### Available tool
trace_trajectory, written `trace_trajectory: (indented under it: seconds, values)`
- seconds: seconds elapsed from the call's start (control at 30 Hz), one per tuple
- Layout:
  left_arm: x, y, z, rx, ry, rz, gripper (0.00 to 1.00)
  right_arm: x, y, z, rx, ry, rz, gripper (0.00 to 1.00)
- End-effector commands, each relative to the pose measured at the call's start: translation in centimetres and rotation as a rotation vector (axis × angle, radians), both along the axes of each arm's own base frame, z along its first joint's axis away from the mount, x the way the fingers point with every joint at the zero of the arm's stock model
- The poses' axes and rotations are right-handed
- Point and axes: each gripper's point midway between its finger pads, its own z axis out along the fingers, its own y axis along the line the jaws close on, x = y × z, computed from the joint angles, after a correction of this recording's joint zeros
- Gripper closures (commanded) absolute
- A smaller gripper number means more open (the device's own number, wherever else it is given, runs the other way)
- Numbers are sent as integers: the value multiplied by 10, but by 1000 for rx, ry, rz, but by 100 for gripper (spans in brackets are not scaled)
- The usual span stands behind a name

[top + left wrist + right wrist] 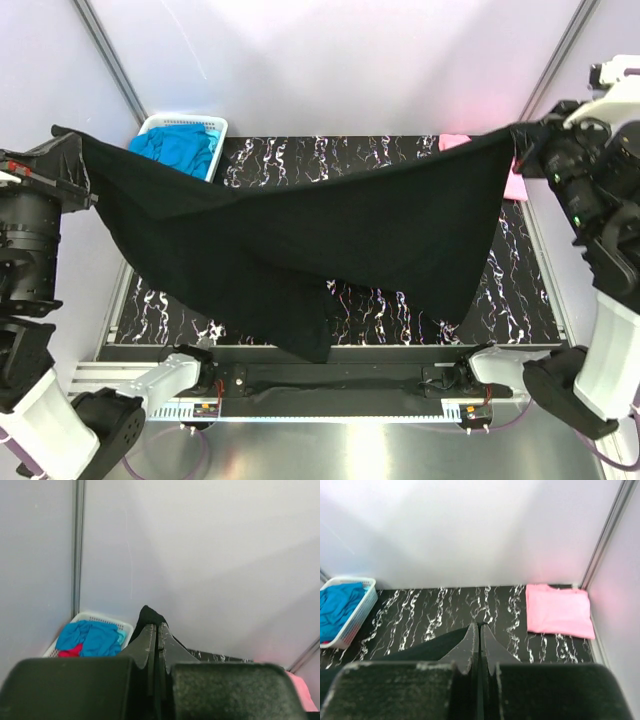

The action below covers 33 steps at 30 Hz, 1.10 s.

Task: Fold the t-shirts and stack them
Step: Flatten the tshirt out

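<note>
Across the middle of the overhead view the black shirt [300, 240] hangs stretched in the air above the table [380, 160], spanning the frame almost from left edge to right. One upper corner is pinched by the left gripper [156, 627] at the frame's left edge, the other by the right gripper [479, 626] at upper right. Between them the top edge sags, and the loose cloth drops to a point at lower centre, over the table's near edge; whether it touches there I cannot tell. The table's black, white-veined top shows above the cloth and below it at lower right. At upper left the white basket [186, 121] stands in the table's far left corner, its near side hidden behind the shirt. At upper right the pink shirt [559, 611] lies folded flat in the far right corner, well apart from the basket. Inside the basket a crumpled blue shirt [92, 637] fills most of the space, and a bit of a red shirt [70, 652] peeks out under its lower edge. Each wrist view shows its fingers pressed together. The left pair is clenched on a bunch of black cloth that pokes up beyond the tips. The right pair is clenched too, with black cloth trailing off to the lower left.
</note>
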Motion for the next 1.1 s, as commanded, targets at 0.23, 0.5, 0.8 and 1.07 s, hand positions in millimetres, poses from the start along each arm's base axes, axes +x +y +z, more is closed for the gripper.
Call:
trace_trajectory:
  seconds: [0.23,0.5,0.8,1.07]
  values:
    - [-78,-9,88,5,-485,-128,100,-46,-1,92,11,-347,101,100]
    - [-168,-23,92,27,-627,-293,100,-102,-1,91,20,-421,216,100]
    - [-204,-53,98,119,-686,-359,100,-122,0,78,55,-459,248,100]
    - [-19,-67,53,44,-316,-358,100,-49,10,26,42,-331,164,100]
